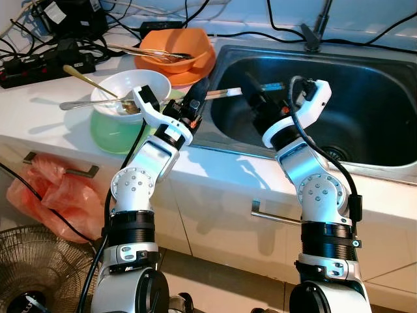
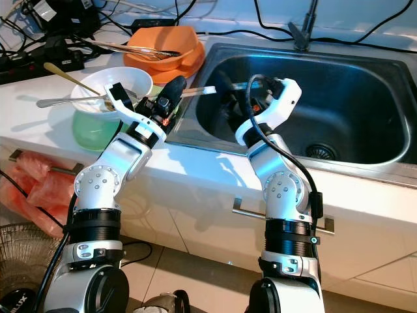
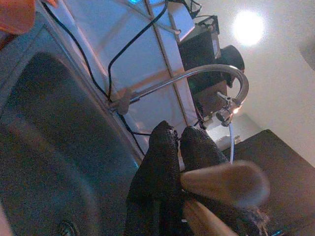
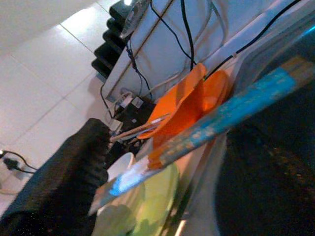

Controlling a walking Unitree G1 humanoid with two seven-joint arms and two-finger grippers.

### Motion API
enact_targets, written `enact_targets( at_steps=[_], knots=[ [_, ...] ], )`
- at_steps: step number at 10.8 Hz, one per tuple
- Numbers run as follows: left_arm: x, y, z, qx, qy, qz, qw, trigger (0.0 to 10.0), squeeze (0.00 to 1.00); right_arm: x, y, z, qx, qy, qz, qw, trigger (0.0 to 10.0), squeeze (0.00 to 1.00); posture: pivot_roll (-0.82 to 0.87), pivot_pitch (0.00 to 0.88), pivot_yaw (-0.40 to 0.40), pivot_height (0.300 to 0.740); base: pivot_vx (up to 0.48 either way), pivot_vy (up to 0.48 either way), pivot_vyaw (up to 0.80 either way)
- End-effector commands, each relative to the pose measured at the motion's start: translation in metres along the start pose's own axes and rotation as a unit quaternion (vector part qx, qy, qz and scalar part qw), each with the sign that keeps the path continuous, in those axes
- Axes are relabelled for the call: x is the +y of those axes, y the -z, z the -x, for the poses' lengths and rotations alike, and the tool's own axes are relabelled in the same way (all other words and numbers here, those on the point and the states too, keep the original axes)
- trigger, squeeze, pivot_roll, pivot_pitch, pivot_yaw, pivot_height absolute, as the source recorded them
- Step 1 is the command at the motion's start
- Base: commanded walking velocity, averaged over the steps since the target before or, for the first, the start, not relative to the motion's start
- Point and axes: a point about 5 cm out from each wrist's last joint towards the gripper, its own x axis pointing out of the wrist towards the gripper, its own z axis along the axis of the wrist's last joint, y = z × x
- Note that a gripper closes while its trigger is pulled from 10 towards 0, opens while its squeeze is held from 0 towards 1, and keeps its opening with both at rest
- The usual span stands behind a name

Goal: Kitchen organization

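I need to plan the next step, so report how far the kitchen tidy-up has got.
Done: nothing clearly finished. In hand: left gripper holds chopsticks over the sink edge; right gripper is over the sink. Left: white bowl with spoons, green bowl, orange dishes on the counter.

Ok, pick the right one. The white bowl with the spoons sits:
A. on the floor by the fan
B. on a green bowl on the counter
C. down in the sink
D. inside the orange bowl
B: the white bowl, spoons in it, is stacked on a green bowl on the counter, left of the sink and in front of the orange bowl.
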Motion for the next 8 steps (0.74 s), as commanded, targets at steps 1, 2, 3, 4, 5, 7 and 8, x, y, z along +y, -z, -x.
enact_targets(
  at_steps=[1, 2, 3, 4, 5, 7, 8],
  knots=[
    [-0.001, 0.014, 0.000, 0.010, 0.013, 0.029, 0.999, 0.0, 0.00, 0.008, 0.000, -0.006, -0.008, -0.011, -0.026, 1.000, 0.0, 0.00, 0.01, 0.150, 0.087, 0.740, 0.000, 0.000, 0.00],
    [-0.001, 0.014, 0.000, 0.012, 0.015, 0.030, 0.999, 0.0, 0.00, 0.009, 0.000, -0.007, -0.010, -0.010, -0.034, 0.999, 0.0, 0.00, 0.01, 0.150, 0.087, 0.740, 0.000, 0.000, 0.00],
    [-0.001, 0.016, 0.001, 0.015, 0.015, 0.036, 0.999, 0.0, 0.00, 0.009, 0.000, -0.007, -0.013, -0.010, -0.047, 0.999, 0.0, 0.00, 0.01, 0.150, 0.086, 0.740, 0.000, 0.000, 0.00],
    [-0.001, 0.018, 0.002, 0.019, 0.016, 0.041, 0.999, 0.0, 0.00, 0.009, 0.000, -0.007, -0.014, -0.009, -0.056, 0.998, 0.0, 0.00, 0.01, 0.151, 0.086, 0.740, 0.000, 0.000, 0.00],
    [-0.001, 0.022, 0.003, 0.025, 0.019, 0.046, 0.998, 0.0, 0.00, 0.009, 0.000, -0.008, -0.014, -0.009, -0.061, 0.998, 0.0, 0.00, 0.01, 0.151, 0.086, 0.740, 0.000, 0.000, 0.00],
    [-0.001, 0.026, 0.003, 0.030, 0.021, 0.049, 0.998, 0.0, 0.00, 0.011, 0.001, -0.009, -0.011, -0.010, -0.069, 0.997, 0.0, 0.00, 0.01, 0.153, 0.085, 0.740, 0.000, 0.000, 0.00],
    [-0.001, 0.026, 0.004, 0.030, 0.018, 0.049, 0.998, 0.0, 0.00, 0.012, 0.003, -0.009, -0.008, -0.012, -0.077, 0.997, 0.0, 0.00, 0.01, 0.155, 0.086, 0.740, 0.000, 0.000, 0.00]
  ],
)
